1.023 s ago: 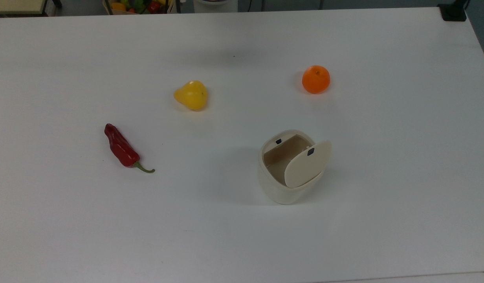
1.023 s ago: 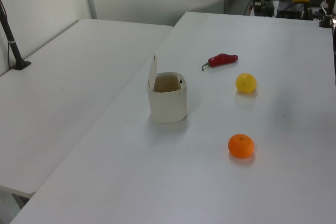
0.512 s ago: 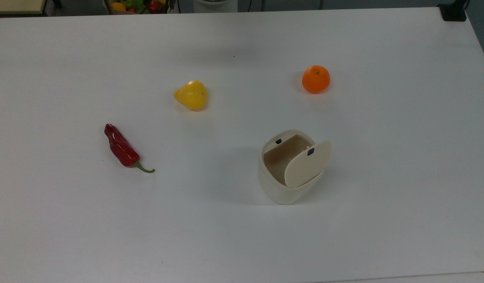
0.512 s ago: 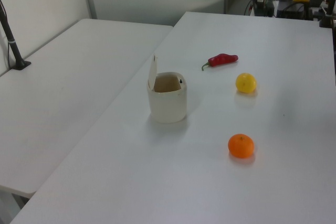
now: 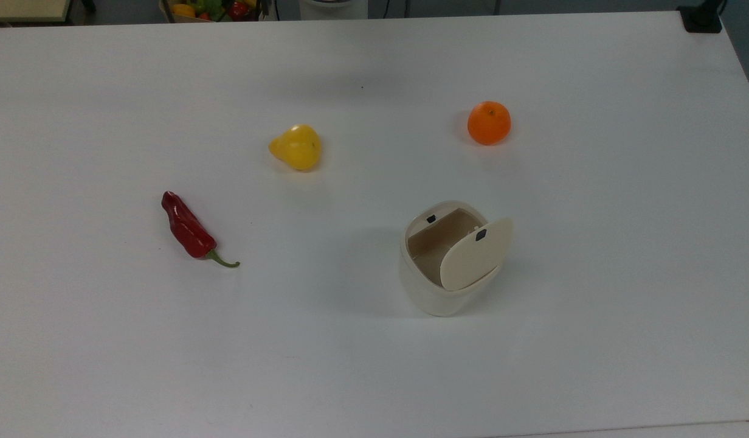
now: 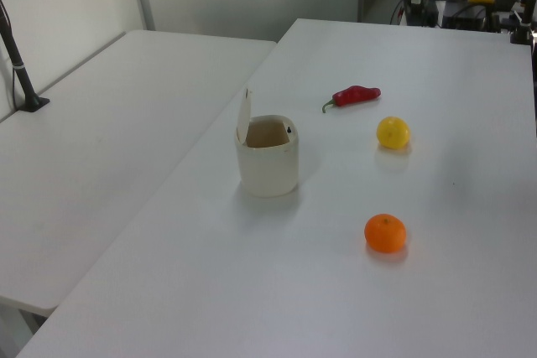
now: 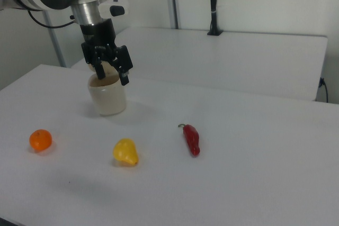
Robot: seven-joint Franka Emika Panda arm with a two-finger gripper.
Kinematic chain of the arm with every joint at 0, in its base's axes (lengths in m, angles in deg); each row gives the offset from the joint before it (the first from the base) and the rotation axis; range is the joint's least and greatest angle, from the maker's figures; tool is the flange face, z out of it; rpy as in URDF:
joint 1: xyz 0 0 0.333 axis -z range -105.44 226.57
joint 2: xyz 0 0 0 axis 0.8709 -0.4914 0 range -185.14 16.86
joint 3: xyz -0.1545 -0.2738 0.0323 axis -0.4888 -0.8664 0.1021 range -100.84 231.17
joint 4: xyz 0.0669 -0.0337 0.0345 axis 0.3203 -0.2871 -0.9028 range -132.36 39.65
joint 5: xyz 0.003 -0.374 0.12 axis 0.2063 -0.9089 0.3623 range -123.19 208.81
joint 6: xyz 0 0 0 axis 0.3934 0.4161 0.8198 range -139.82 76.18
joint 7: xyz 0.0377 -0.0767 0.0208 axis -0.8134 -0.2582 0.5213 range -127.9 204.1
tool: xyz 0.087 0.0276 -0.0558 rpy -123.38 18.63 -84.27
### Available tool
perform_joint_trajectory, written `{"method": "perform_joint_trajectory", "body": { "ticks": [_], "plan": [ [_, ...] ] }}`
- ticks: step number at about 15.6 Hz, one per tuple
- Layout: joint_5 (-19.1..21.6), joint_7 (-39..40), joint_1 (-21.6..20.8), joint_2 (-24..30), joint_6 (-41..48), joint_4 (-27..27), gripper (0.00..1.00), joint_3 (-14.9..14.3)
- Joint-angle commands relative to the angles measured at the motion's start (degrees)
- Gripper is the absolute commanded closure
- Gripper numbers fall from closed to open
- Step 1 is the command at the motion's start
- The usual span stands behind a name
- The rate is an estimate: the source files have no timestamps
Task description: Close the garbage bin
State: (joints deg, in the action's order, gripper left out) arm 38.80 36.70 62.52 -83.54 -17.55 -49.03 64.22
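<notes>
You have the garbage bin (image 5: 438,277) standing upright on the white surface (image 5: 593,304), right of centre in the top view and toward the near edge. Its lid (image 5: 476,254) is raised on the hinge at the top view's right side of the rim, so the tan inside is exposed. A small black mark sits near the lid's upper edge, and a second one shows on the rim across from it. In the left view the bin (image 6: 268,157) stands near the surface's left edge, with the lid (image 6: 244,115) nearly upright on the left view's left.

In the right view the gripper (image 7: 111,71) hangs in front of the bin (image 7: 108,95), over its open mouth as the right view shows it. You see the jaws spread apart with nothing between them; they do not touch the rim.

An orange (image 5: 489,123) lies well beyond the bin toward the far edge in the top view. A yellow pear (image 5: 296,147) lies to the top view's left of the orange. A red chili pepper (image 5: 189,230) lies further left and nearer, its green stem pointing toward the top view's right. All three rest apart from each other and from the bin.
</notes>
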Motion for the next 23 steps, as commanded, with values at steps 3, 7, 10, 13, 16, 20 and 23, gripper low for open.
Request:
{"method": "perform_joint_trajectory", "body": {
  "ticks": [3,7,10,13,16,20,23],
  "plan": [
    [-0.4,3.0,-0.2,0.2,0.8,0.1,0.55,-0.2],
    [-0.4,3.2,-0.2,-0.1,0.7,0.0,1.0,-0.3],
    [-0.6,3.3,-0.3,-0.4,0.6,0.0,1.0,-0.2],
    [-0.6,3.3,-0.4,-1.0,0.4,0.1,1.0,-0.2],
    [-0.3,3.3,-0.4,-1.3,-1.5,0.1,1.0,-0.2],
    [0.4,3.2,-0.9,-4.5,-4.4,1.4,1.0,0.0],
    [1.9,3.2,-1.1,-7.0,-8.9,2.9,1.0,0.6]
  ]
}}
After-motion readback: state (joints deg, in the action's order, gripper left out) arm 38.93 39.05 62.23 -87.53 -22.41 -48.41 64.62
